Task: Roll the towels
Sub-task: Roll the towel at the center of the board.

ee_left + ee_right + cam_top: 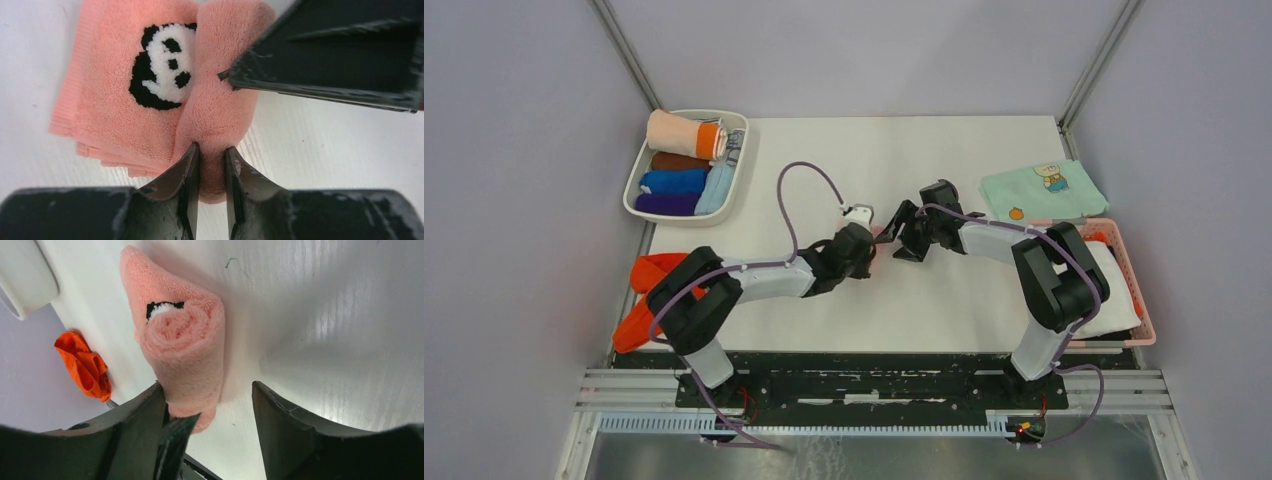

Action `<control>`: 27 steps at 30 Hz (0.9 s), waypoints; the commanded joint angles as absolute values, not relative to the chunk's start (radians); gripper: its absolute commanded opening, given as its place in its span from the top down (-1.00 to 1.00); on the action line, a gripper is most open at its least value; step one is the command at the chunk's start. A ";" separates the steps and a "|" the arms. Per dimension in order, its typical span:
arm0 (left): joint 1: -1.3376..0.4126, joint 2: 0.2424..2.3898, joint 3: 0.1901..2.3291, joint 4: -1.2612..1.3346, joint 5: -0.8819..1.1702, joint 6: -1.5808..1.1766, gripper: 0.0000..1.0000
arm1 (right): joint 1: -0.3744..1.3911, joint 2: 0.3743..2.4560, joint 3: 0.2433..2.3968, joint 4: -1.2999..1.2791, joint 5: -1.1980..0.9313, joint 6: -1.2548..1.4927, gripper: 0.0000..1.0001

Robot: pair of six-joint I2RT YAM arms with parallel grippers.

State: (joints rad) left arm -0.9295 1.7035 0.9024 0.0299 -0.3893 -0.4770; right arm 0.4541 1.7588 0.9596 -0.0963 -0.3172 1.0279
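At the far left, a red-orange towel (632, 322) lies crumpled half off the table (924, 300) edge, partly under the left arm, so we cannot tell how it is folded or whether it is one cloth or more. The left hand (211, 147) is nearly closed, its two fingers pinching the near end of the pink towel (215, 110), which lies at mid-table between both hands, part rolled, with the flat panda-print layers just beside the roll. We judge the cloth light, soft and plush: it gives under the fingers, it should grip well rather than slip, and it will spring loose if let go. The best hold looks to be across the roll's ends, where the layers bunch thick, not on the loose flat edge. The right hand (207, 385) stands wide open and holds nothing, the roll close beside one finger. From above, the hands almost wholly cover the towel. In the right wrist view a dark tip against the roll's near end is hard to identify. How much cloth remains unrolled beneath is hidden.
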 commanded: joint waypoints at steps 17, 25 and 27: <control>-0.559 1.809 0.826 0.214 0.422 -0.831 0.53 | 0.410 1.927 0.915 0.409 -0.520 1.127 -0.47; -0.528 1.892 0.871 0.173 0.479 -0.835 0.53 | 0.411 2.007 0.947 0.436 -0.539 1.121 -0.48; -0.528 1.899 0.883 0.156 0.482 -0.824 0.53 | 0.411 2.015 0.962 0.398 -0.523 1.103 -0.48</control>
State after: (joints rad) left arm -0.5247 1.8400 0.8722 0.2752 0.4675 -0.8219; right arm 0.4095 1.9755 0.9237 0.4213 -0.5537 1.1442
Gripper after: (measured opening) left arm 0.264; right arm 0.736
